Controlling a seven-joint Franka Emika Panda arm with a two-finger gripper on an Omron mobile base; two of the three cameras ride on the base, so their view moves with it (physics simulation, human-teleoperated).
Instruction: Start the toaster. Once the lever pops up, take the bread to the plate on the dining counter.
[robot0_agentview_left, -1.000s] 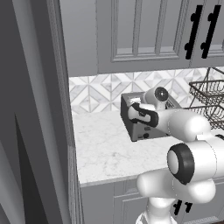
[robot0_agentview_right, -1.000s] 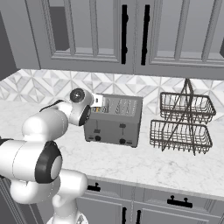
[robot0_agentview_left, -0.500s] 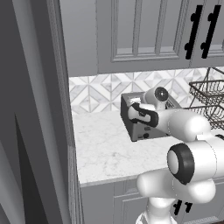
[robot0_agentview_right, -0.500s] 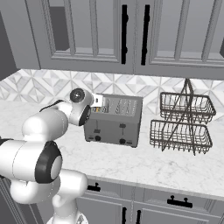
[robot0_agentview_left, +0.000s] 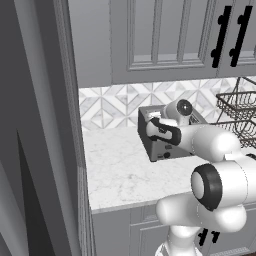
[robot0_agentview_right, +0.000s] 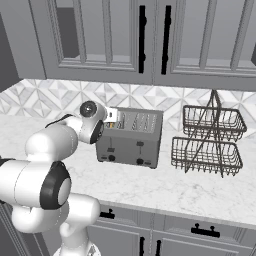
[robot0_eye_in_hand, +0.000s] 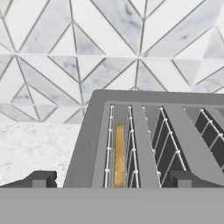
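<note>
bread sits upright in the left slot of the toaster, on a marble counter beside a wire basket rack; gripper hovers above the toaster's end, fingers spread wide, empty.

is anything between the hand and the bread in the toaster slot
Nothing visible. The open hand hangs over the toaster, and the bread sits low in the slot, edge-on between the wire guides, with open space above it.

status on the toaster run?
Gripper open, empty, hovering over the toaster. Bread sits in the left slot. Nothing in the way.
</note>
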